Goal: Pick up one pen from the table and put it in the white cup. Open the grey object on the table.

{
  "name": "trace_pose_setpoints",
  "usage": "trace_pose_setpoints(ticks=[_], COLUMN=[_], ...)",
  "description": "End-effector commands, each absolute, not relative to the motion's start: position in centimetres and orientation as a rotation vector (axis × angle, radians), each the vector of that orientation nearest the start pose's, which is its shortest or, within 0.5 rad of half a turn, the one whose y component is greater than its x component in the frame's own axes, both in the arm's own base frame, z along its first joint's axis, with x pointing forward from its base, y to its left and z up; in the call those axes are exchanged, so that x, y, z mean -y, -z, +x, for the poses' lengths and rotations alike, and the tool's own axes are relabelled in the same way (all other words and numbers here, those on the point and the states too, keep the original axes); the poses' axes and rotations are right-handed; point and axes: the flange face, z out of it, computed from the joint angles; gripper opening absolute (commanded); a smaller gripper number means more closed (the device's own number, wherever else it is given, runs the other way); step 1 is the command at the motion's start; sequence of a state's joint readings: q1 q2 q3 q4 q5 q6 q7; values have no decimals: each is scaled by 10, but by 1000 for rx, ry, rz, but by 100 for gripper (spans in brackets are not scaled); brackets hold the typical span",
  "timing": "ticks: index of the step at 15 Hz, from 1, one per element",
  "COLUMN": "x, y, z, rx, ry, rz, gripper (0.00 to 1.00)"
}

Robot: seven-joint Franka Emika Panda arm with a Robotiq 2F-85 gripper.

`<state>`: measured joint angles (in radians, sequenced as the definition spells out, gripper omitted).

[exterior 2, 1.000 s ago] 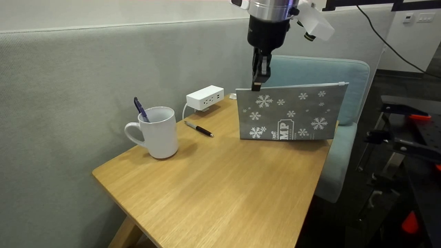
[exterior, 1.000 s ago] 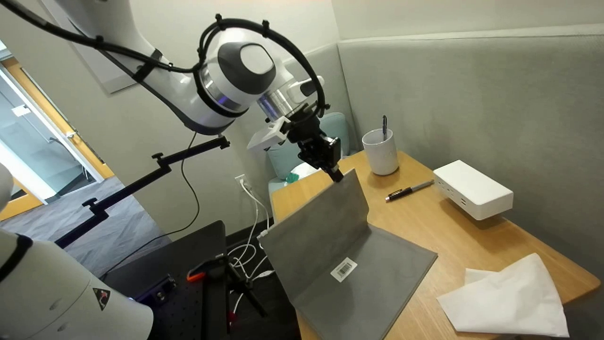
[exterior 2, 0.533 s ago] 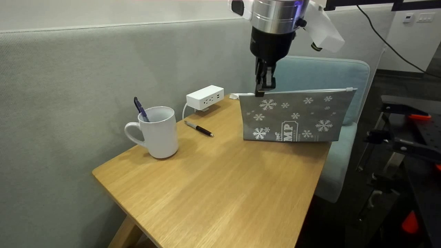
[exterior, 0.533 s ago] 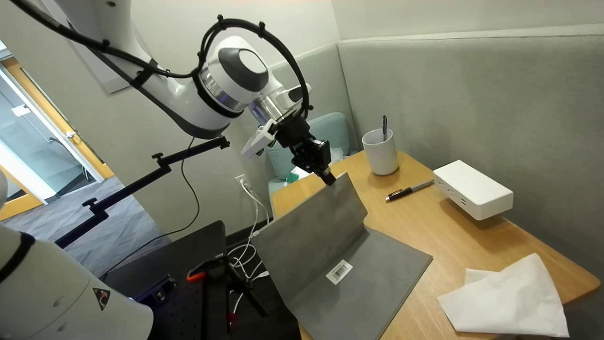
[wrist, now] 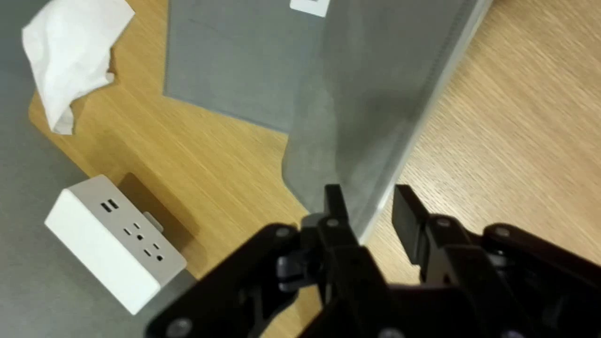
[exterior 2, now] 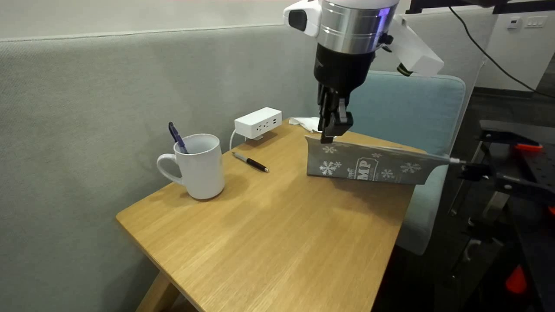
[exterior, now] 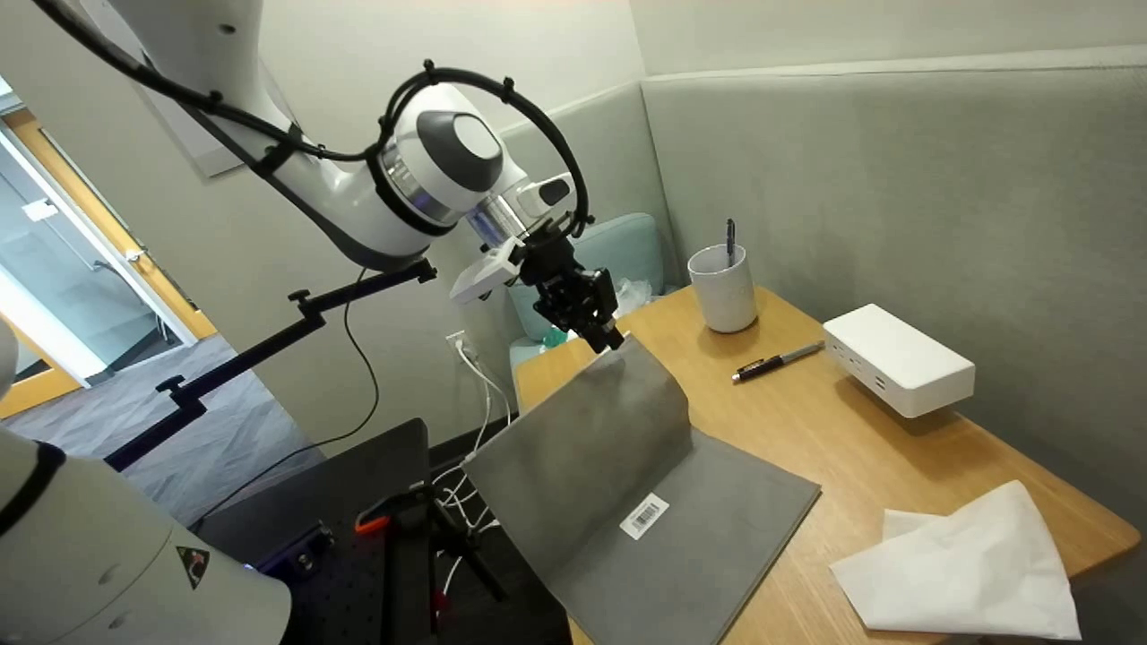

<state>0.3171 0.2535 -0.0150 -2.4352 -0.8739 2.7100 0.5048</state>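
– Where to find the grey pouch (exterior: 636, 475)?
– Below and beside the tool (wrist: 368, 202), with raised flap (wrist: 371, 98) between well-parted jaws, seemingly ungripped.
– And lengthwise?
– Runs away from the tool along the flap's edge; probably calls for pressing down.

the white arm (exterior: 358, 202) reaches across from the upper left, the gripper (exterior: 611, 342) tilted at the top corner of the grey pouch (exterior: 699, 546). its raised half slopes up from the fold; the other lies flat on the wooden table (exterior: 896, 457), a barcode label (exterior: 644, 516) just beside the fold. a dark pen (exterior: 730, 235) stands in the white cup (exterior: 722, 300); a black-and-silver pen (exterior: 776, 362) lies between the cup and a white outlet box (exterior: 899, 354), and a rumpled white sheet (exterior: 968, 573) lies near the pouch
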Motion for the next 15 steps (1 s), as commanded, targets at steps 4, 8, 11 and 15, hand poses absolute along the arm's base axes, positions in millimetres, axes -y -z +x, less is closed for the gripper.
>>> trace_pose_setpoints(ticks=[4,8,11,15], x=[-168,-154,-133,-101], y=[-199,-206,-220,-250], z=[446,448,455,463], rx=[1078,1032,966,894], ry=[305,273,256,282], rz=[-3074,-3034,-3009,-2952], gripper=[87,100,100,100])
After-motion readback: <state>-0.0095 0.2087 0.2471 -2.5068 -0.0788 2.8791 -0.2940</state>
